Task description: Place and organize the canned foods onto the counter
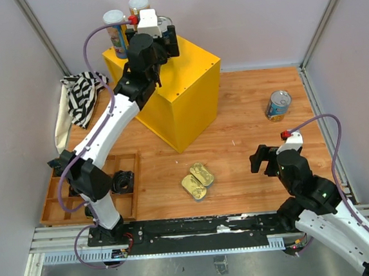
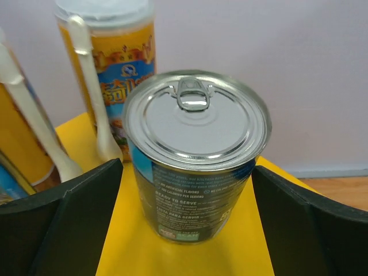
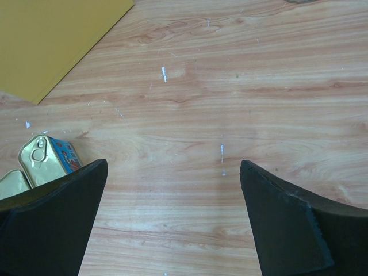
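Note:
On the yellow counter (image 1: 187, 99) stand two tall white-lidded cans (image 1: 116, 33) (image 1: 138, 6). A blue-labelled silver-topped can (image 2: 195, 155) stands upright on the counter top (image 2: 184, 256) between the fingers of my left gripper (image 2: 187, 172), which is open, with a gap on each side of the can. A second blue can (image 1: 277, 105) stands on the wooden floor at the right. Two flat gold tins (image 1: 198, 179) lie together on the floor in front of the counter. My right gripper (image 3: 172, 167) hangs open over bare floor, right of the tins (image 3: 46, 158).
A low wooden compartment tray (image 1: 61, 210) with small black objects sits at the near left by the left arm's base. A striped cloth (image 1: 84, 95) lies left of the counter. Walls close in the floor on three sides.

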`<state>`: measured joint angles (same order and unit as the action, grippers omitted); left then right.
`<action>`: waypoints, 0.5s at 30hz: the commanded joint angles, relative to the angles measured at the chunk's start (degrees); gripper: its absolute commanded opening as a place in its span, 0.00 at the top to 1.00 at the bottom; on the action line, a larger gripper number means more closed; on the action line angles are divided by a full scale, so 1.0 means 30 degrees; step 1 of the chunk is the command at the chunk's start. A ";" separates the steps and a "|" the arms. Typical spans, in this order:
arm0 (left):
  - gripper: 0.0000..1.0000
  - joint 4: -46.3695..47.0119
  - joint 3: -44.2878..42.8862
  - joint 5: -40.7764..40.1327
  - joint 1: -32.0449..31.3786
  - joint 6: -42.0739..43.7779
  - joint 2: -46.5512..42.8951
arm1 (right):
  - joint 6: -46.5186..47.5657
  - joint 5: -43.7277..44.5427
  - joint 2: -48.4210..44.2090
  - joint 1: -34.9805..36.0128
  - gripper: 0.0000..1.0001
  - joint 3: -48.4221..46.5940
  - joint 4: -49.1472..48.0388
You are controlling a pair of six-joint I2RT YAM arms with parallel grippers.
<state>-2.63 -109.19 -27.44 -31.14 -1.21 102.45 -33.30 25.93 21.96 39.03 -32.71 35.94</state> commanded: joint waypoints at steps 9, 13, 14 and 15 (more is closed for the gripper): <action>0.01 0.1299 0.2983 0.0866 -0.0500 -0.0194 -0.4875 | -0.0832 0.0547 -0.0336 0.0204 0.02 0.0246 0.0606; 0.01 0.2269 0.6209 0.0748 -0.0640 -0.0903 -0.7768 | -0.0826 0.0927 -0.0310 0.0204 0.02 0.0146 0.0569; 0.01 0.2334 0.6914 0.0692 -0.0638 -0.1008 -0.8291 | -0.0799 0.0982 -0.0231 0.0204 0.01 0.0110 0.0523; 0.01 0.2294 0.7453 0.0683 -0.0637 -0.1134 -0.8749 | -0.0788 0.1073 -0.0119 0.0190 0.01 0.0098 0.0405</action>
<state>0.95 -91.96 -25.36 -32.67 -2.37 82.32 -34.79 26.68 21.45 39.03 -32.62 36.82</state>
